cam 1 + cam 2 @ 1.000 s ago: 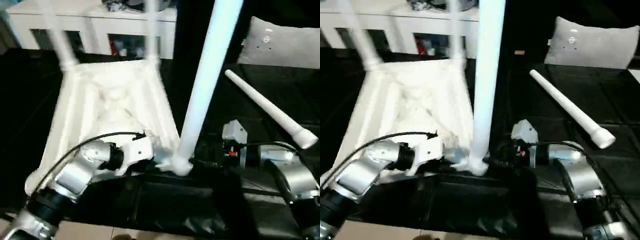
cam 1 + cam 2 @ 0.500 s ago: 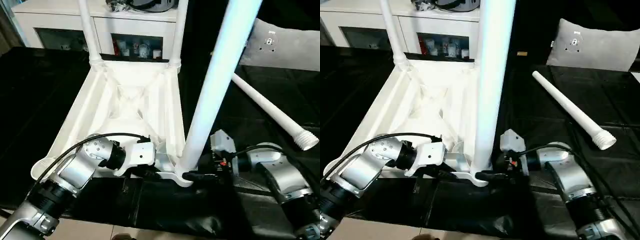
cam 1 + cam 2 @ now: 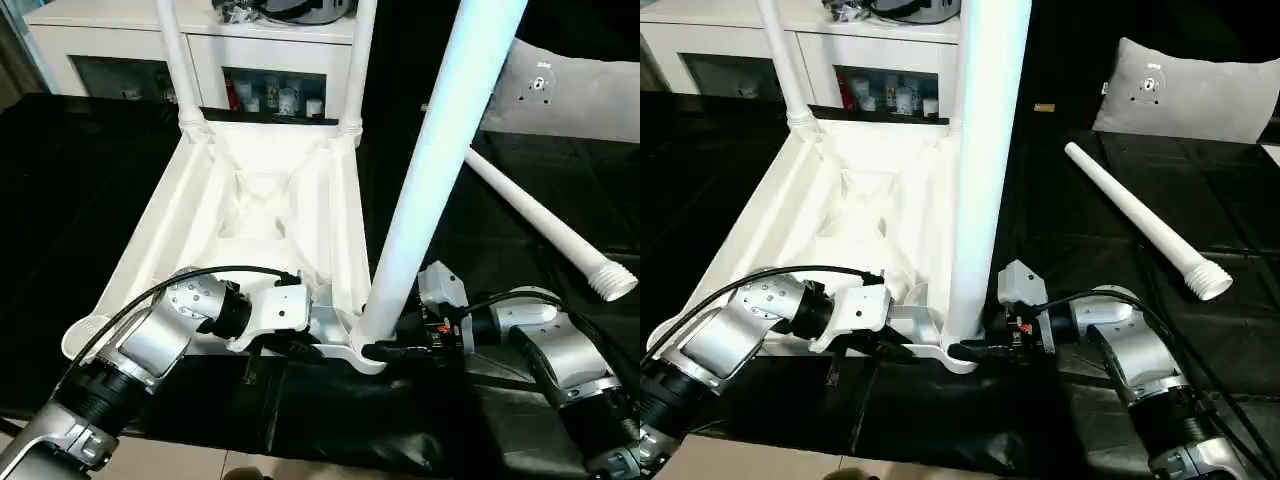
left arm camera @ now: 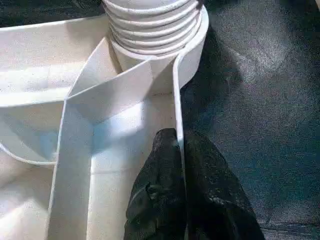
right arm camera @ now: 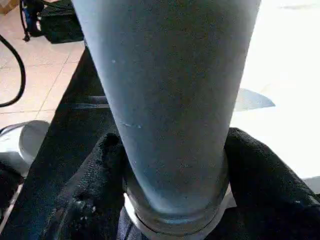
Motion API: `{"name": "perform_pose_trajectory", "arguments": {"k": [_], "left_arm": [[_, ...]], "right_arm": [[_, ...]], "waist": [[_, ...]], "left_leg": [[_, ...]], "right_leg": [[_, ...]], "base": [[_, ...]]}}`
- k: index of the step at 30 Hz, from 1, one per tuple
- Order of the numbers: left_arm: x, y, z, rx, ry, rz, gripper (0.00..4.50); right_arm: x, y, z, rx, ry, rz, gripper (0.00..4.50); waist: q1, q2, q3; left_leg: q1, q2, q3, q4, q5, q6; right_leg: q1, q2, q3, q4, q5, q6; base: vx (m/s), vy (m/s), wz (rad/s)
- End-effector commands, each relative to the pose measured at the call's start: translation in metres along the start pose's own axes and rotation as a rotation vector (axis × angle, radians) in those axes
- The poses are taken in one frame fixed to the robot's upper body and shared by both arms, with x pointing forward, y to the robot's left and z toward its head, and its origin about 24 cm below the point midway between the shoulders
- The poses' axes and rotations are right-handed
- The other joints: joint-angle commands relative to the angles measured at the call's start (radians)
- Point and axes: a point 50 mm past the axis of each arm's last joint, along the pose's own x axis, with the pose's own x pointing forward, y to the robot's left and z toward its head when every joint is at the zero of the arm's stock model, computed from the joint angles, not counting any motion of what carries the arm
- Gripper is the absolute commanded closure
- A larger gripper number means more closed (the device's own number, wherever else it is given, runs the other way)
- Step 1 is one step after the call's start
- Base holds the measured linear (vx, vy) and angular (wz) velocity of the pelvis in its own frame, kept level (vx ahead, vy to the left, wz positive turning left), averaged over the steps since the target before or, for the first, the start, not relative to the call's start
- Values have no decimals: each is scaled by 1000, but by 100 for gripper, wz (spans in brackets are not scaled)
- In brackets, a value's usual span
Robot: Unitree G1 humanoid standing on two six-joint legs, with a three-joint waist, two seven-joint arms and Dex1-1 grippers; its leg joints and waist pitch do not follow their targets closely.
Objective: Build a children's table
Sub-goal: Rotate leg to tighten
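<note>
Head view first: the table top [image 3: 250, 215] lies upside down on the black mat [image 3: 80, 200], ribs up, with two legs [image 3: 172, 60] standing in its far corner sockets at about twelve o'clock. A third leg [image 3: 430, 170] rises from the near right corner socket [image 3: 365, 345], leaning slightly toward one o'clock. The fourth leg [image 3: 540, 220] lies loose on the mat out at two o'clock, well apart from the top, near the grey-white cushion [image 3: 575, 90]. Left wrist view: the left gripper [image 4: 180, 155] is pinched tight on the top's thin rim wall, one black finger on each side, just short of the ribbed leg end seated in the socket. Right wrist view: the right gripper [image 5: 172, 150] straddles the base of the third leg, black fingers [image 5: 90, 180] pressed against both sides just above its collar, clamped around the tube.
</note>
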Motion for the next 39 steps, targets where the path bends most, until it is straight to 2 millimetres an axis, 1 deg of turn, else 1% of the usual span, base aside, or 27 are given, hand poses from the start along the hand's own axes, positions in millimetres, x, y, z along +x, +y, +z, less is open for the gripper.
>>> {"name": "perform_pose_trajectory", "arguments": {"k": [1,2,4,7,8,9,10,11,12,14,15,17,18,19,20,22,24,25,28,29,30,31,32,35,36,38,39], "left_arm": [[12,-9,-7,-36,22,-48,450],[13,-7,-6,-60,2,-18,450],[14,-5,-3,-94,-27,26,450],[17,3,4,-167,-80,173,450],[18,4,6,-204,-100,227,450],[21,6,9,-253,-128,285,450],[22,6,10,-271,-138,307,450],[25,7,13,-303,-154,354,450],[28,8,16,-325,-165,391,450],[34,10,22,-377,-191,488,450],[38,12,26,-403,-204,529,450],[48,16,36,-427,-216,622,450],[52,17,40,-420,-218,629,450],[53,17,42,-417,-218,630,450],[53,17,42,-417,-218,630,450],[56,16,50,-395,-217,619,450],[55,16,49,-379,-198,617,450],[54,17,46,-372,-186,624,450],[51,17,43,-366,-166,633,450],[51,17,42,-365,-165,631,450],[51,17,40,-357,-160,620,450],[50,17,40,-353,-157,616,450],[49,16,37,-342,-148,602,450],[47,16,32,-325,-138,569,450],[45,15,30,-310,-135,541,450],[42,13,24,-289,-117,492,450],[38,11,19,-267,-101,451,450]], "right_arm": [[6,2,-6,44,13,-17,189],[7,2,-8,65,8,-30,189],[10,3,-10,97,0,-55,189],[18,-2,-16,162,-16,-181,189],[22,-4,-18,177,-12,-235,189],[27,-7,-21,202,-9,-301,189],[28,-9,-22,214,-8,-326,189],[32,-11,-23,243,-20,-375,189],[35,-13,-24,266,-31,-411,189],[43,-18,-24,317,-56,-502,189],[48,-21,-24,344,-66,-556,189],[58,-29,-24,435,-87,-687,189],[59,-31,-25,441,-72,-725,189],[60,-32,-25,439,-62,-744,189],[60,-32,-25,439,-62,-744,189],[62,-32,-24,424,-85,-751,189],[59,-33,-22,424,-117,-774,134],[57,-34,-22,420,-123,-789,121],[54,-34,-19,414,-149,-799,111],[53,-34,-19,408,-155,-798,86],[50,-33,-17,389,-167,-795,75],[49,-33,-17,382,-169,-795,75],[46,-32,-16,361,-180,-779,70],[37,-28,-15,320,-182,-752,35],[32,-26,-14,283,-183,-720,32],[21,-24,-13,227,-170,-680,16],[12,-21,-10,184,-169,-620,6]], "waist": [[-3,-6,-57],[-4,-5,-55],[-6,-2,-48],[-11,-2,-40],[-11,-3,-40],[-20,-5,-39],[-26,-5,-37],[-34,-5,-37],[-47,-7,-36],[-58,-10,-38],[-64,-15,-36],[-72,-15,-35],[-74,-15,-38],[-73,-16,-40],[-71,-15,-40],[-67,-11,-44],[-62,-9,-48],[-60,-9,-49],[-52,-6,-53],[-48,-5,-55],[-47,-1,-52],[-47,-3,-51],[-47,-1,-50],[-44,-3,-49],[-44,0,-48],[-39,-3,-48],[-38,1,-49]], "left_leg": [[0,50,-9,-67,-95,74],[0,50,-8,-68,-102,71],[1,51,-10,-74,-146,58],[8,52,-12,-83,-233,20],[9,51,-14,-84,-244,15],[2,50,-18,-88,-250,-1],[0,49,-20,-90,-257,-4],[-3,45,-24,-91,-268,-3],[-6,45,-23,-91,-272,-3],[-6,44,-24,-89,-270,7],[-6,42,-24,-87,-272,16],[-8,39,-22,-85,-255,21],[-11,38,-24,-85,-245,22],[-13,39,-23,-85,-228,27],[-10,39,-21,-84,-228,31],[-8,40,-18,-82,-218,43],[-11,43,-16,-81,-176,54],[-11,43,-15,-80,-165,57],[-11,41,-11,-75,-118,72],[-12,41,-11,-73,-104,75],[-11,43,-11,-76,-106,76],[-11,43,-11,-77,-130,72],[-11,44,-12,-79,-141,68],[-8,45,-13,-82,-173,60],[-10,44,-14,-82,-177,58],[-9,45,-13,-81,-169,63],[-10,44,-14,-81,-158,66]], "right_leg": [[54,-72,41,-57,-96,-260],[52,-72,41,-59,-102,-263],[51,-72,40,-67,-169,-256],[46,-75,43,-84,-349,-214],[46,-77,42,-88,-382,-202],[47,-77,41,-90,-432,-174],[47,-78,39,-92,-445,-169],[49,-78,35,-97,-485,-147],[47,-77,34,-98,-489,-141],[43,-78,33,-103,-503,-130],[40,-76,31,-109,-514,-125],[37,-75,33,-109,-520,-124],[40,-76,31,-109,-524,-116],[39,-76,33,-108,-498,-114],[36,-74,33,-109,-487,-116],[35,-73,36,-104,-432,-132],[41,-71,36,-93,-313,-158],[41,-71,37,-90,-283,-168],[47,-71,36,-84,-198,-202],[49,-72,36,-80,-177,-204],[47,-70,34,-80,-169,-209],[48,-71,34,-83,-185,-208],[48,-72,34,-83,-197,-207],[49,-71,35,-88,-246,-183],[47,-72,34,-89,-251,-185],[48,-73,36,-89,-256,-175],[49,-72,35,-87,-241,-181]], "base": [[0,0,0],[0,0,0],[0,0,0],[0,0,0],[0,0,0],[0,0,0],[0,0,0],[0,0,0],[0,0,0],[0,0,0],[0,0,0],[0,0,0],[0,0,0],[0,0,0],[0,0,0],[0,0,0],[0,0,0],[0,0,0],[0,0,0],[0,0,0],[0,0,0],[0,0,0],[0,0,0],[0,0,0],[0,0,0],[0,0,0],[0,0,0]]}}
